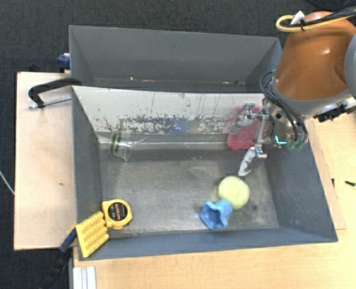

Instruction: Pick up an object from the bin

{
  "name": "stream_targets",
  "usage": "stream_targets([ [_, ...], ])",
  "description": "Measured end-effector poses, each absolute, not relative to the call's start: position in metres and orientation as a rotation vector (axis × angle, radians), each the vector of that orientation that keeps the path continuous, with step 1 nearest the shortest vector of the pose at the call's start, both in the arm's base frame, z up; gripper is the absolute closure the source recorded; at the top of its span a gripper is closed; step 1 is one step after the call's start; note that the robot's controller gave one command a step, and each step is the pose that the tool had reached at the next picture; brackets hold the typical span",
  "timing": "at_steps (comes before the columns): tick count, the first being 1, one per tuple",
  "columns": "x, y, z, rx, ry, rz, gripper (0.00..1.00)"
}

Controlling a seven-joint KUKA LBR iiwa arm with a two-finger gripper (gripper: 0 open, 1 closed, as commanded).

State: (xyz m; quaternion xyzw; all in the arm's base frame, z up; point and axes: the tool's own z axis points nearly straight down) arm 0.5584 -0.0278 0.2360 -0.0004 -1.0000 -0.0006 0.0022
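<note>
My gripper [246, 166] hangs in the right part of the bin, a little above the floor. Just below it lies a pale yellow-green ball [234, 191], apart from the gripper. A crumpled blue thing [214, 215] rests against the ball's lower left side. Behind the gripper, a red flat thing [240, 138] leans at the back wall, partly hidden by the gripper's body.
A clear plastic tube [165, 143] lies along the back wall. A yellow tape measure [117, 213] and a yellow ribbed block [91, 233] sit in the front left corner. The arm's orange cover looms over the bin's right rim.
</note>
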Motion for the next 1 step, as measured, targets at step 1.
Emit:
stream_targets([
  [1, 0.5599, -0.0278, 0.24, 0.0, -3.145, -0.001, 0.0],
])
